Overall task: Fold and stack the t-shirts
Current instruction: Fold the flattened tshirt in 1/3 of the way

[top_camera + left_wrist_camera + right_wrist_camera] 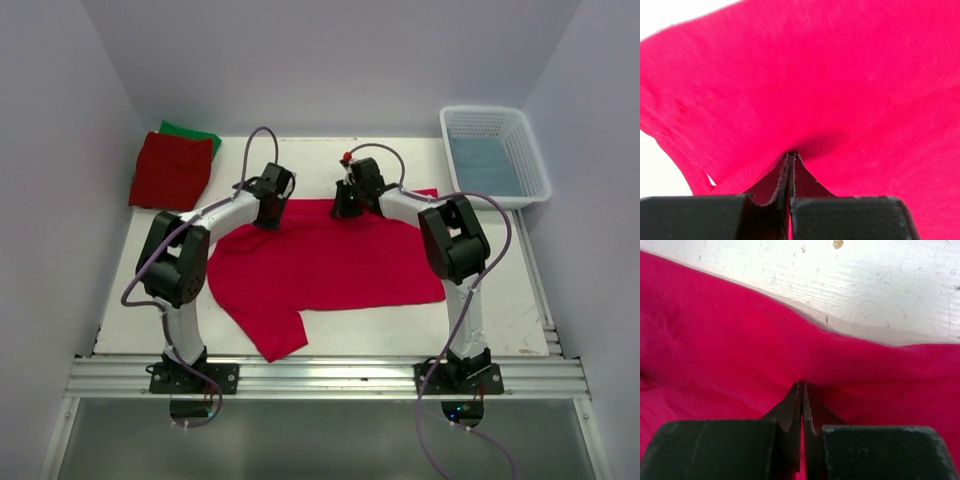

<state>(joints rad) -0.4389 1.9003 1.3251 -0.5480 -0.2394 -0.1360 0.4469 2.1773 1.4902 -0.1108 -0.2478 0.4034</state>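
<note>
Slippage is our main worry here. The crimson-pink t-shirt (320, 265) lies spread across the middle of the tabletop (400, 330). The left tool (791, 165) and the right tool (802, 395) are each closed tight on a thin pinch of cloth along its far edge. If we pull with so little fabric between the fingers, one side could slide free and the fold would skew. An uneven pull from the two arms would do the same. The sleeve trailing towards the near left corner may also drag or bunch underneath.

We cannot tell whether each pinch holds one layer or both, since the wrist views show only red cloth pressed against the fingertips. The arms cover much of the shirt's far edge from above. At the far left, the darker red t-shirt (170, 172) lies folded on the green t-shirt (195, 133), which shows only at a corner. The basket (530, 150) holds a blue cloth (483, 165) that we cannot identify.
</note>
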